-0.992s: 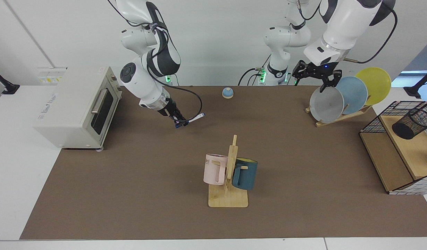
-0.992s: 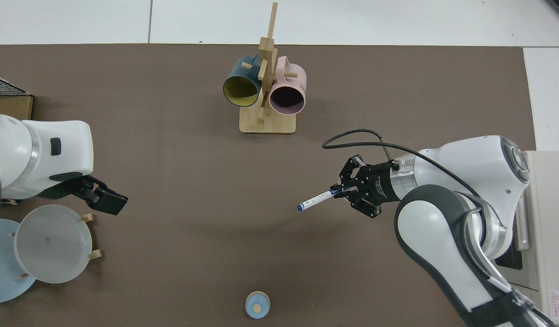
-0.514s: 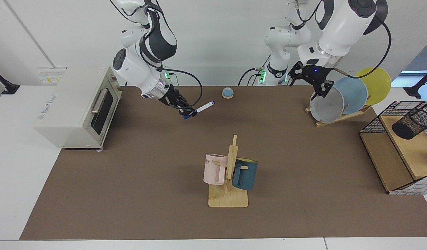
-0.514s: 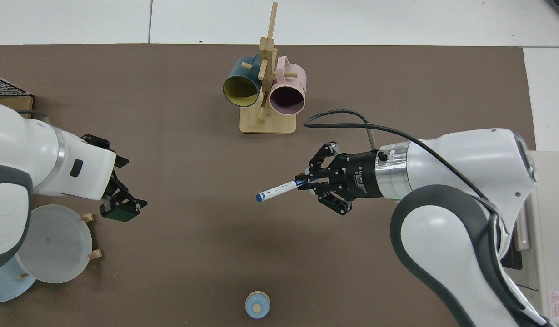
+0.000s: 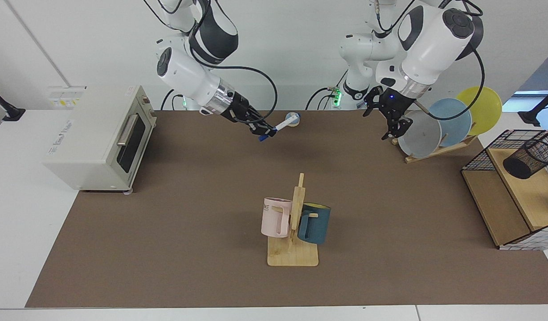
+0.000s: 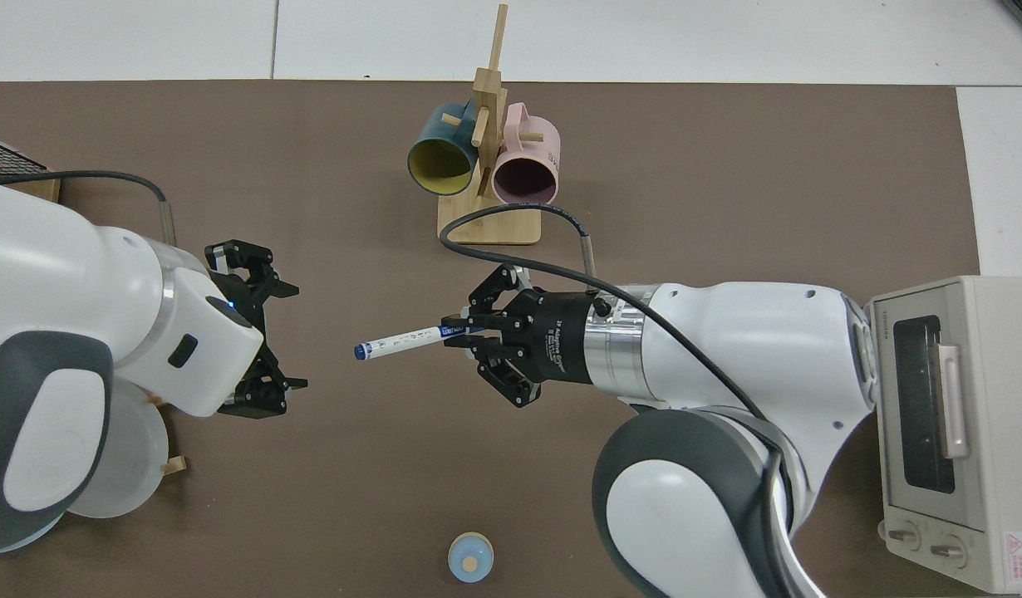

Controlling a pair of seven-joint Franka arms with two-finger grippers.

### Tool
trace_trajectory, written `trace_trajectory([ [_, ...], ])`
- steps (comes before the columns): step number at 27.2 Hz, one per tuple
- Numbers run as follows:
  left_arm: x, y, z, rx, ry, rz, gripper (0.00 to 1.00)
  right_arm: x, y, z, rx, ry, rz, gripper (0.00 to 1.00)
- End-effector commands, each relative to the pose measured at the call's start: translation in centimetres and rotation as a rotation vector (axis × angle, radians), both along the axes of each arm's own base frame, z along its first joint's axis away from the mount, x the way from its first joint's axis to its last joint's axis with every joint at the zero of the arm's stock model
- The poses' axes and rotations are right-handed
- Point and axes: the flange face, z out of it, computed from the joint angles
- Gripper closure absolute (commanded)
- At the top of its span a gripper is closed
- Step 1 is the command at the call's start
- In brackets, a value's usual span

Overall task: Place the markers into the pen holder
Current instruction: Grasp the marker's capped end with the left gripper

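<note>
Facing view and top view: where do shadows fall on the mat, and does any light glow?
Facing view: a soft shadow lies on the mat under the right gripper, which holds the marker aloft; a blue light glows above the open left gripper, beside the plates. Top view: only a faint, wide shadow below the marker.

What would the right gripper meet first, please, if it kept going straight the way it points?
Probably the left gripper, which hangs open opposite it. The right gripper aims the marker that way over bare mat; the two grippers are at about the same height.
</note>
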Motion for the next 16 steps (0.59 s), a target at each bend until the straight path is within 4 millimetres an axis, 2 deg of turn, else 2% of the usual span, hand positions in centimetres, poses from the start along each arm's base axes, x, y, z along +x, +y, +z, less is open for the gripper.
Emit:
trace_trajectory([
  [1,-1.9,-2.3,2.8,0.084,-0.067,-0.077,0.00,0.4,1.0,0.5,0.045,0.006,-0.054,1.00],
  [3,-2.3,-3.4,3.7,0.122,-0.097,-0.102,0.00,-0.1,1.8,0.6,0.047,0.006,-0.053,1.00],
  [6,-2.6,-3.9,4.1,0.150,-0.105,-0.090,0.00,-0.2,1.9,0.7,0.048,0.002,-0.066,1.00],
  [11,-4.0,-7.4,5.4,0.249,-0.181,-0.160,0.00,-0.2,2.0,0.6,0.046,0.002,-0.065,1.00],
  [16,-4.3,-8.0,5.1,0.260,-0.181,-0.155,0.03,-0.1,1.9,0.6,0.046,0.002,-0.067,1.00],
])
